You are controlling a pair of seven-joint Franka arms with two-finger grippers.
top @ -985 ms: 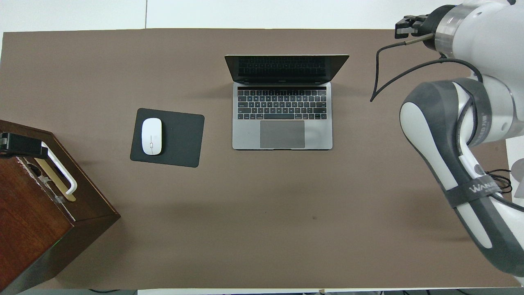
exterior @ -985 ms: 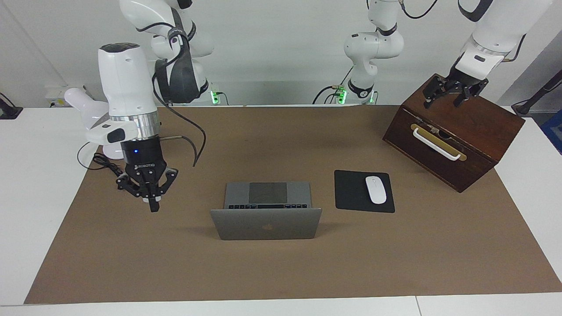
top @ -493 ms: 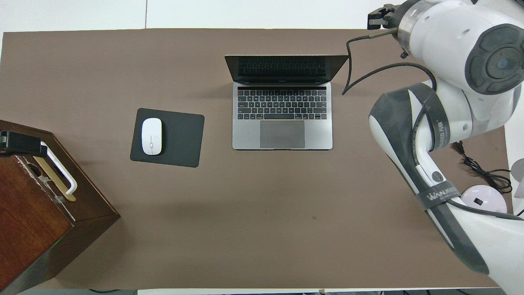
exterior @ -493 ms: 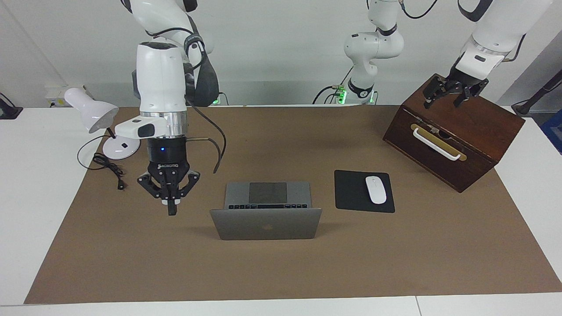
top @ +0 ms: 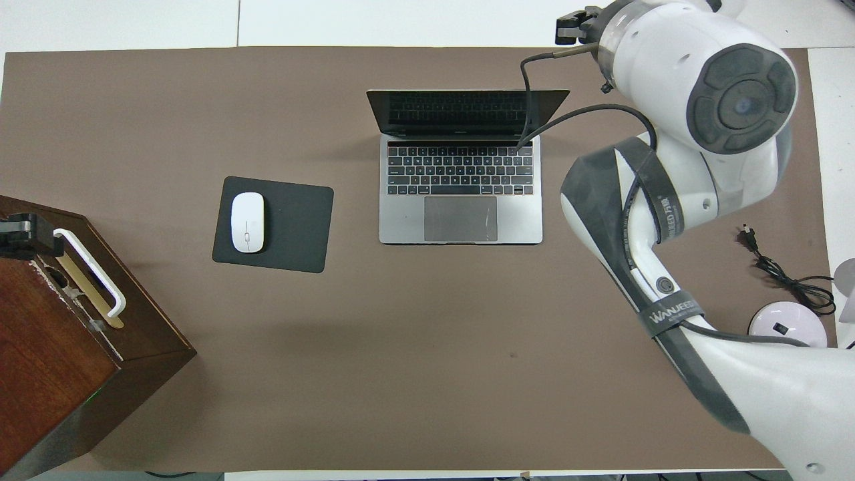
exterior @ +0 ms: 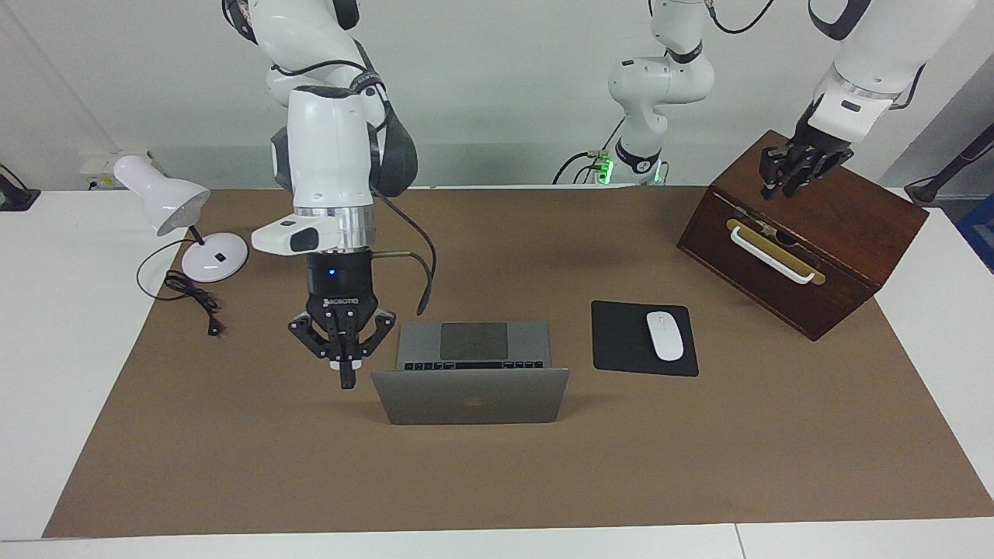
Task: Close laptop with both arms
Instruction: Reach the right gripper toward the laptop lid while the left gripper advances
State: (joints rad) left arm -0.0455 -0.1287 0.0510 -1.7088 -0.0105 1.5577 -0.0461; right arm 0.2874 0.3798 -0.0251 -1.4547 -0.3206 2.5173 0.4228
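Observation:
The laptop (exterior: 470, 396) (top: 461, 224) stands open in the middle of the brown mat, its lid upright and its keyboard toward the robots. My right gripper (exterior: 346, 379) hangs shut, fingertips pointing down, high above the mat. It is beside the lid's edge toward the right arm's end of the table and is not touching it. In the overhead view only a black part of the right gripper (top: 574, 19) shows past the wrist. My left gripper (exterior: 786, 185) (top: 25, 237) sits over the top of the wooden box (exterior: 808, 256), fingers about half open and closing, with nothing between them.
A black mouse pad (exterior: 621, 341) with a white mouse (exterior: 665, 335) lies beside the laptop toward the left arm's end. A white desk lamp (exterior: 167, 202) and its black cord (exterior: 190, 299) sit at the right arm's end. The right arm's cable dangles over the laptop's corner.
My right arm has swept toward the laptop, bringing its shut gripper from the mat's edge to just beside the lid. The left gripper's fingers have partly closed over the box.

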